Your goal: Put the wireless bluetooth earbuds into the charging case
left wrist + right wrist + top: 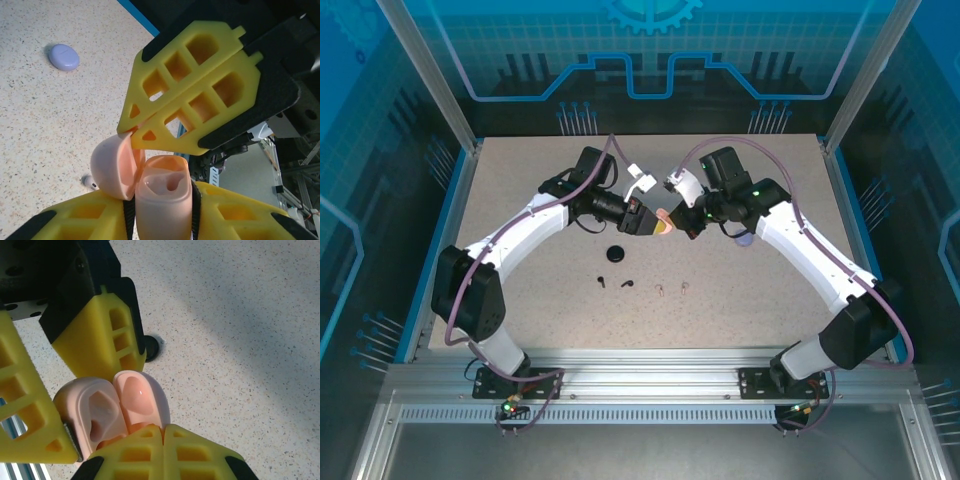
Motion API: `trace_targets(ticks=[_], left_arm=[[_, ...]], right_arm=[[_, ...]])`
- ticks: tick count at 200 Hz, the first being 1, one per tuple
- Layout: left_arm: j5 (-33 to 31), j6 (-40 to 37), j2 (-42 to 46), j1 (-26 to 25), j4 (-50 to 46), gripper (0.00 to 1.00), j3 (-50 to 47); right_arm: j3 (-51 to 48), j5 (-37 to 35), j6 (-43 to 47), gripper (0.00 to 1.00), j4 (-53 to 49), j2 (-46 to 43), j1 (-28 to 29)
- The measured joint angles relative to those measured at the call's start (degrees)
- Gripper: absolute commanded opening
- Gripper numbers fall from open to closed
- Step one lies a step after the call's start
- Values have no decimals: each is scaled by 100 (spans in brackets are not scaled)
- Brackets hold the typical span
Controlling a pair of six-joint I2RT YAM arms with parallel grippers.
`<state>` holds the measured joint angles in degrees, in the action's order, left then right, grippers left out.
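The table (520,200) is a flat beige slab with fine dark speckles. Over its middle the white-shelled left arm (535,225) and right arm (810,245) curve in to meet at the pink case (663,222), each trailing a mauve cable.

The left gripper (162,215) has blocky yellow fingers (85,217) on black mounts. They are clamped on either side of the pink case's base (162,192), a smooth, matte, rounded tub with moulded sockets inside. Its domed lid (114,167) stands hinged open beside the base.

The right gripper (134,133) has its two yellow fingers (200,85), cut through with square pockets, pressed together. Their pointed tips touch the lid's rim. I can't tell whether they are pinching it.

From the right wrist, the pink case (95,415) shows a glossy inner lid (140,397) lying just above the closed right gripper (164,440).

The black case (614,253), a flat round puck, lies on the table near the pink case, to its left and towards the arm bases. The purple case (63,56), a smooth lilac pebble, lies to the pink case's right, by the right arm.

The earbuds lie loose on the table, nearer the arm bases than the pink case. The black buds (603,281) are to its left and the pink buds (661,291) almost straight below it. All are tiny and stemmed.
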<state>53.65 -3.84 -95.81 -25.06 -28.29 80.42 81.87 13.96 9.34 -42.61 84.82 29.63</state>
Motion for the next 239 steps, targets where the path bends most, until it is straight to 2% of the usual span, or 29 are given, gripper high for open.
trace_targets(ticks=[26,61,73,94,114,172,199,239], left_arm=[[20,-44,-4,0,-2,25,9],[24,-79,-15,0,-15,7,11],[24,-81,-15,0,-11,0,11],[22,-81,-15,0,13,0,11],[-2,-79,-13,7,72,0,0],[-350,116,321,15,629,0,-632],[-765,382,723,15,1263,0,-1178],[-1856,968,1725,15,2938,0,-2472]], right_arm=[[0,-15,0,0,0,7,0],[2,-55,-2,0,-2,7,0],[15,-72,0,18,-11,13,0],[142,-212,4,33,-79,66,-4],[313,-337,-50,36,-155,111,-44],[498,-407,-568,58,-205,-299,-293],[188,-619,-1314,60,-170,-765,-422],[-922,-868,-2743,61,7,-984,-468]])
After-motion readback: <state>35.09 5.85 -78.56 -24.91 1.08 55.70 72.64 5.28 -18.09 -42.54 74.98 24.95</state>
